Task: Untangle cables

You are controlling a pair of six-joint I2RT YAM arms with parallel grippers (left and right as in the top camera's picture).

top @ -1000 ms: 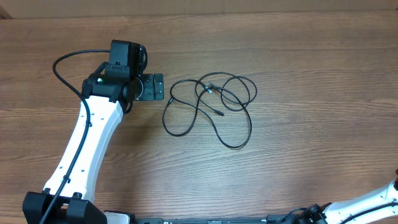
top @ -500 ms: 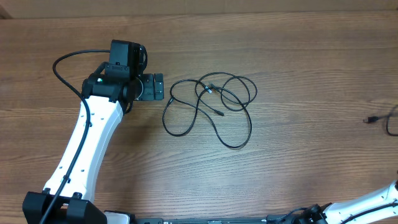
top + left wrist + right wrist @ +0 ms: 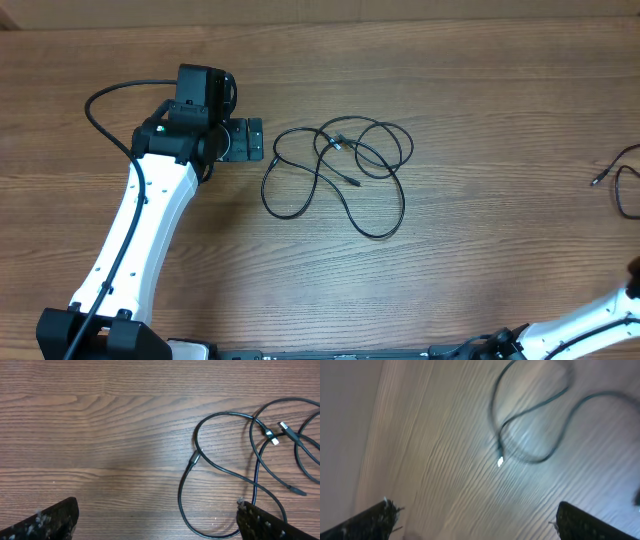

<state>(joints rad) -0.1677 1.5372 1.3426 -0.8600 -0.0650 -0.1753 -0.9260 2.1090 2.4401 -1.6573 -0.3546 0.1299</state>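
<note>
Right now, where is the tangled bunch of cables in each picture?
Overhead: the tangled cables lie in the middle, just right of the left gripper.
Left wrist: they fill the right half, reaching the right edge.
Right wrist: apparently not in it; only a blurred loose strand with a bright plug shows.
Shared landmark: the grain of the wooden table under everything.
</note>
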